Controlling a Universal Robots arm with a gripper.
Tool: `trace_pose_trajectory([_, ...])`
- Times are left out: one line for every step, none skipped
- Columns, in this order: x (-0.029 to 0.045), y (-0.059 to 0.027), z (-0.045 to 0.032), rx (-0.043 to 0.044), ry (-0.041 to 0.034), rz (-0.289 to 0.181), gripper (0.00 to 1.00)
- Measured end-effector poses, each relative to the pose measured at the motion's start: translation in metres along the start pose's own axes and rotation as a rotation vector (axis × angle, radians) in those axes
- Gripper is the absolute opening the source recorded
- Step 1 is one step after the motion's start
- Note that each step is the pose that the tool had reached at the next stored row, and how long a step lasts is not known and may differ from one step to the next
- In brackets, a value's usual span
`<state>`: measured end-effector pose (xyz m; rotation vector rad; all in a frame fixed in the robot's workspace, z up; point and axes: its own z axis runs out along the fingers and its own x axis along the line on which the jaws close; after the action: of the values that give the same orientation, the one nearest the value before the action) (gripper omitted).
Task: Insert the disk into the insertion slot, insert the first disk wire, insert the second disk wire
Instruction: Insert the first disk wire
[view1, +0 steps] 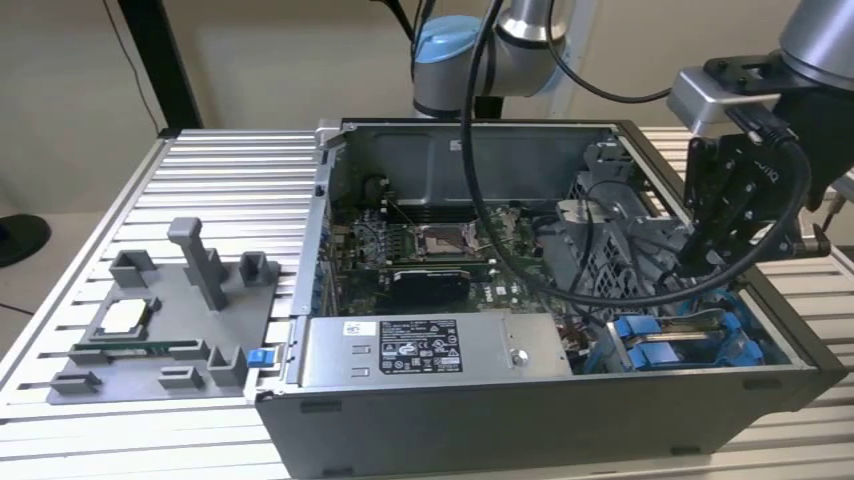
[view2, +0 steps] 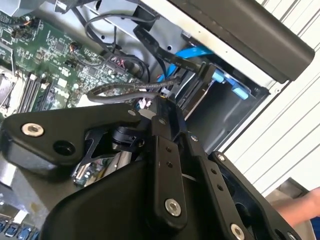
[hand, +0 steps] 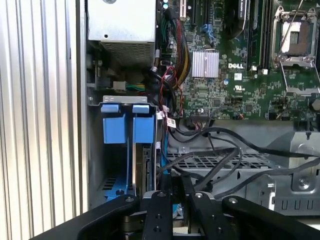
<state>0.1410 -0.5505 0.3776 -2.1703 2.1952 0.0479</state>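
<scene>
Gripper (view2: 164, 107) is clenched on a black wire (view2: 120, 91), low inside the case (view1: 534, 420). Disk (hand: 144, 130) sits slotted upright, just beside it.

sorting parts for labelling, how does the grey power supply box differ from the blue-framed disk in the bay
Colour: the power supply box is bare grey metal with a printed label; the disk wears a bright blue plastic frame. Size: the box is far bulkier than the slim disk. Pose: the box shows its broad labelled face; the disk stands edge-on in its bay. Both sit inside the open computer case.
</scene>
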Motion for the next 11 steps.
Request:
trace_pose_trajectory([0.0, -0.0013, 0.0001, -0.0012, -0.0001, 0.0, 0.0])
trace_pose_trajectory([0.0, -0.002, 0.0002, -0.0015, -0.0002, 0.0, 0.0])
trace_pose_trajectory([0.0, -0.0027, 0.0003, -0.0026, 0.0, 0.0, 0.0])
trace_pose_trajectory([0.0001, -0.0034, 0.0005, -0.0046, 0.0, 0.0, 0.0])
trace_pose_trajectory([0.0002, -0.0043, 0.0009, -0.0106, 0.0003, 0.001, 0.0])
trace_pose_trajectory([0.0003, -0.005, 0.0011, -0.0185, 0.0012, 0.001, 0.0])
trace_pose_trajectory([0.0004, -0.0058, 0.0012, -0.027, 0.0021, 0.002, 0.0])
trace_pose_trajectory([0.0006, -0.0066, 0.0015, -0.0361, 0.003, 0.002, 0.0])
trace_pose_trajectory([0.0007, -0.0074, 0.0017, -0.0455, 0.004, 0.003, 0.0])
trace_pose_trajectory([0.0009, -0.0084, 0.0019, -0.0549, 0.0047, 0.003, 0.0])
trace_pose_trajectory([0.0018, -0.0096, 0.0022, -0.0637, 0.005, 0.004, 0.0])
